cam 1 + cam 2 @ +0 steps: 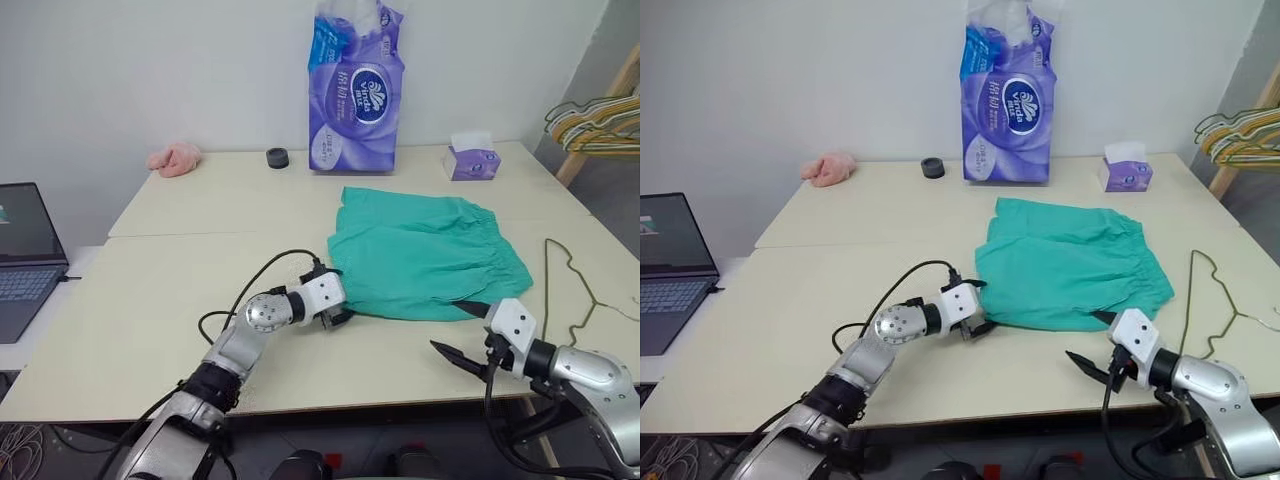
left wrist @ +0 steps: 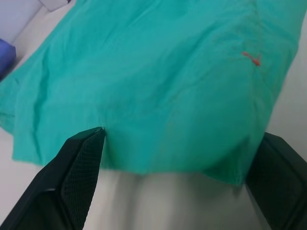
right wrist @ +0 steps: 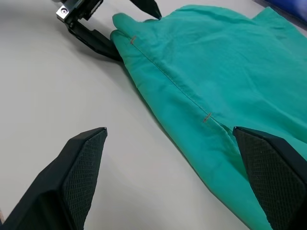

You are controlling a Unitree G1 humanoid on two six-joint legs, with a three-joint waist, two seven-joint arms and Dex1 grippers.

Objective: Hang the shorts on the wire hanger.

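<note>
Near the front edge of the table, the right claw [image 1: 462,333] is wide apart and holds nothing, and the left claw [image 3: 122,28] is also apart, with one finger on each side of the near corner of the shorts [image 1: 425,255]. The shorts lie flat in the middle of the table. The wire hanger [image 1: 572,290] lies by the right edge.

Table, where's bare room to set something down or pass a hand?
The table is bare across its left half, between the pink cloth and the left hand. A narrower strip lies between the shorts and the wire hanger. It is crowded at the back by the tissue pack and tissue box.
</note>
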